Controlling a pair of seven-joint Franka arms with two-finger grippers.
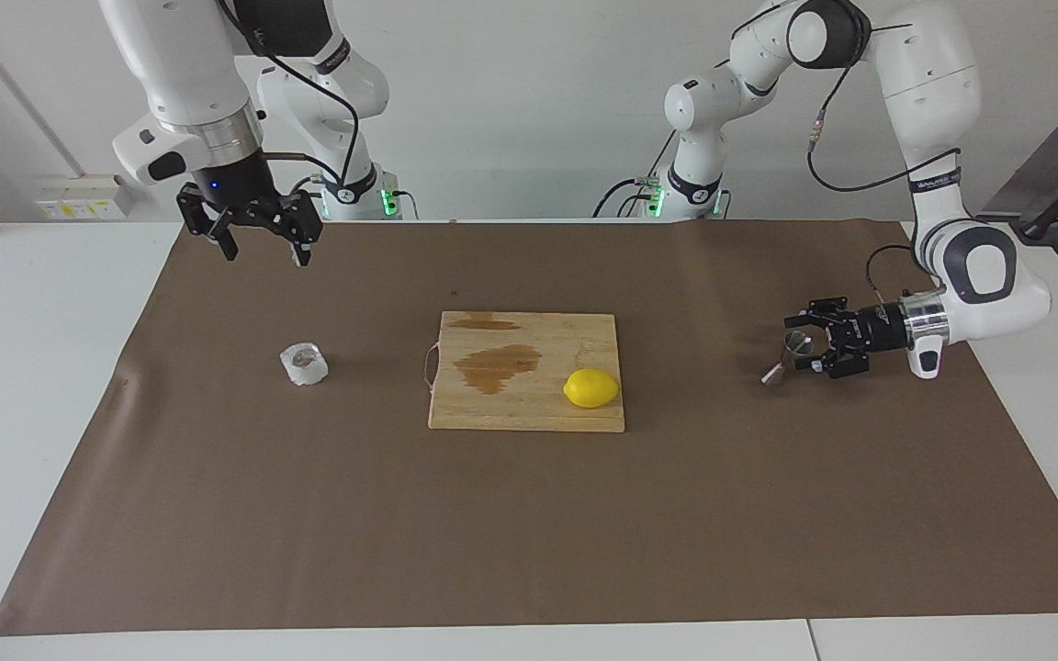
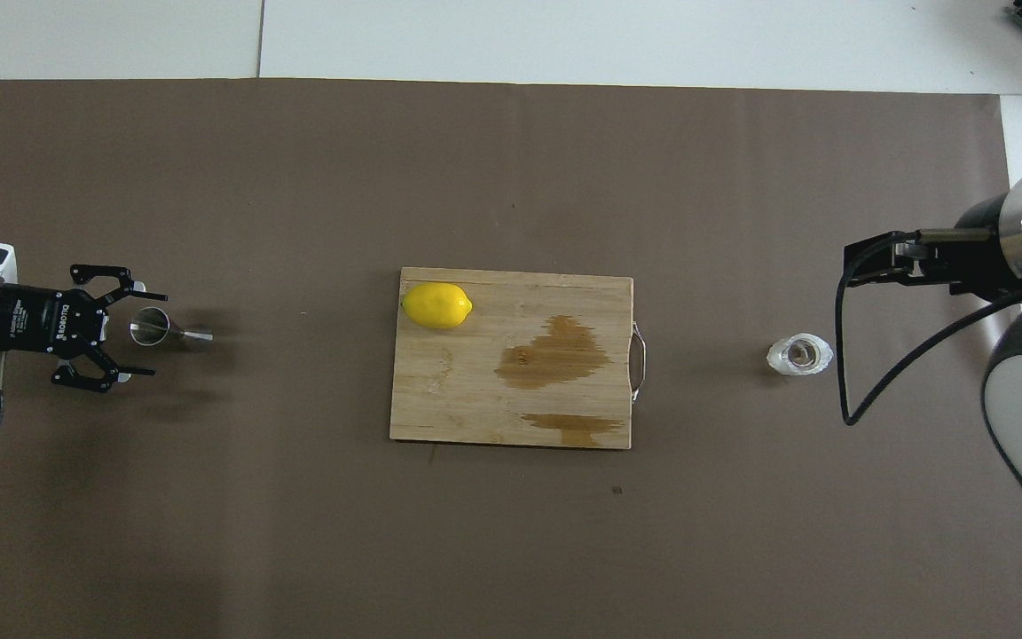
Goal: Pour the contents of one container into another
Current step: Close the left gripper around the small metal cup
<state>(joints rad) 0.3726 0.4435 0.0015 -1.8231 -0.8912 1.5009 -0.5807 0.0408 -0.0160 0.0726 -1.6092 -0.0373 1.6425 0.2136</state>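
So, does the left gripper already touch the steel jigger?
Apart. In the overhead view the left gripper is open, its fingertips on either side of the jigger, with brown mat visible between each and the cup.

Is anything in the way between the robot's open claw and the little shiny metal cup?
No. The left gripper is open and low at the left arm's end of the table, right at the jigger, with only bare brown mat around it. The cutting board is in the table's middle.

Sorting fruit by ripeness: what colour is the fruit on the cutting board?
The lemon is plain bright yellow, clearest in the overhead view.
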